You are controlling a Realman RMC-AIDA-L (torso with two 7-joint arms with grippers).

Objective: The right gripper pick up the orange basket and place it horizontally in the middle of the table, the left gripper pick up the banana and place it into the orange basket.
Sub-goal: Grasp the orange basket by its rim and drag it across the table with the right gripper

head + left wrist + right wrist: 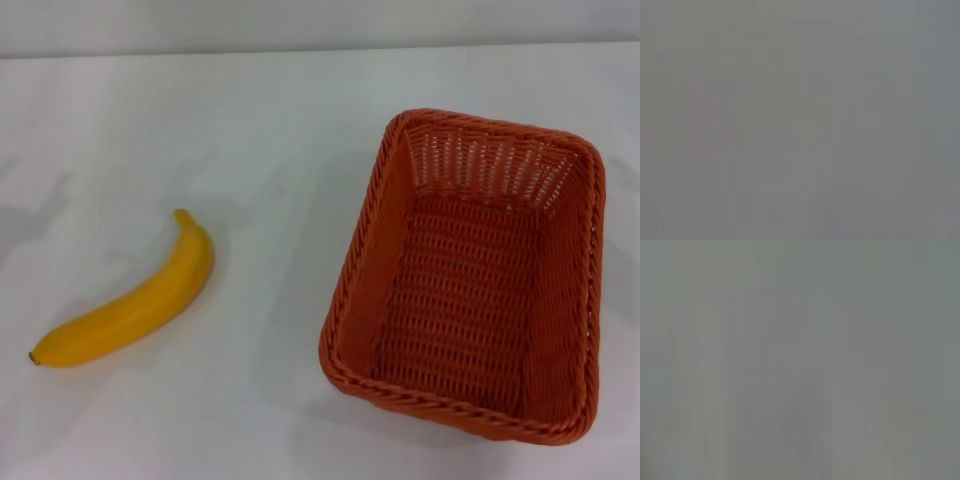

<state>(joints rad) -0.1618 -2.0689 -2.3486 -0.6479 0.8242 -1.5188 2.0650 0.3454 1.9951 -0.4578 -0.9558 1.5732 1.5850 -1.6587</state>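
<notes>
The orange basket (470,275) stands upright on the white table (270,130) at the right, its long side running away from me, with nothing inside. The banana (135,305) lies on the table at the left, its dark tip toward the near left and its stem end pointing toward the far side. A wide strip of bare tabletop separates the two. Neither gripper shows in the head view. Both wrist views are a plain grey blur with no object or finger to make out.
The table's far edge (320,50) runs along the top of the head view, with a pale wall behind it. Bare tabletop lies between banana and basket and behind them.
</notes>
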